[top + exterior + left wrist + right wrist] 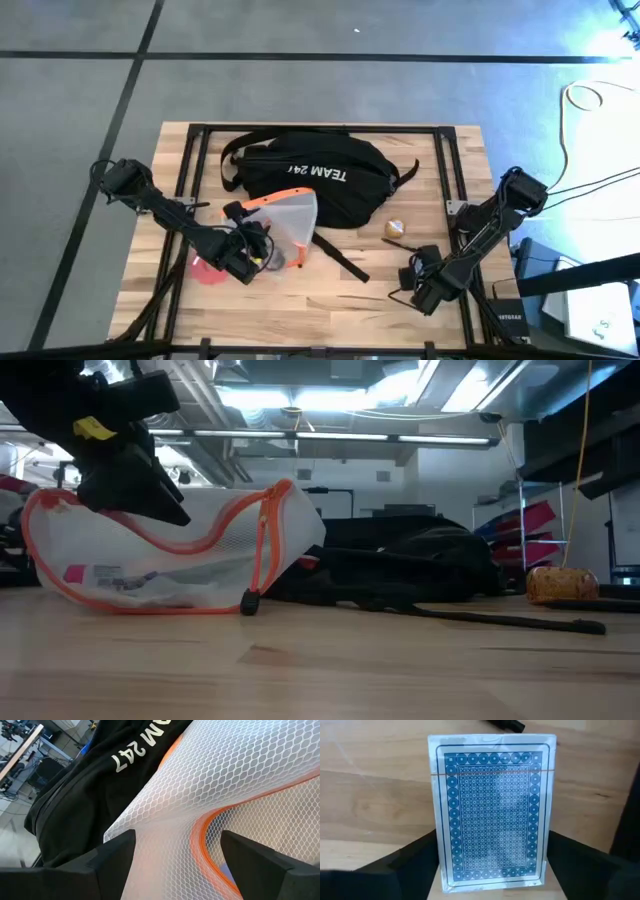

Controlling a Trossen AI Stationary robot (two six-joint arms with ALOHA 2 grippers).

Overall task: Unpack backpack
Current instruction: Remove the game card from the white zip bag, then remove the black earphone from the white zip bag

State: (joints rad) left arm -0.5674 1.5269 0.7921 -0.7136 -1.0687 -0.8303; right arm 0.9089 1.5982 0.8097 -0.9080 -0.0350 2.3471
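Note:
The black backpack [320, 180] with white "TEAM 247" lettering lies at the table's far middle. A translucent mesh pouch with orange trim [285, 215] leans against its near side, its lower edge on the table [180, 605]. My left gripper [175, 845] is open at the pouch's upper edge [150, 510], one finger on either side of the orange trim; I cannot tell whether it touches. Near the table's right front, my right gripper [412, 272] is shut on a deck of blue-backed playing cards [492, 810], which the gripper hides in the high view. My right gripper pinches the deck's two long sides [445, 857] between its two fingers, near the end closest to the wrist. The fingers run along the deck, and its blue back faces the wrist camera. I cannot tell whether the deck rests on the table.
A small yellowish ball [394, 229] lies right of the backpack. A black strap [340, 255] trails from the backpack toward the near edge. A red thing [205, 268] lies by the left arm. Black frame bars [445, 170] cross the tabletop.

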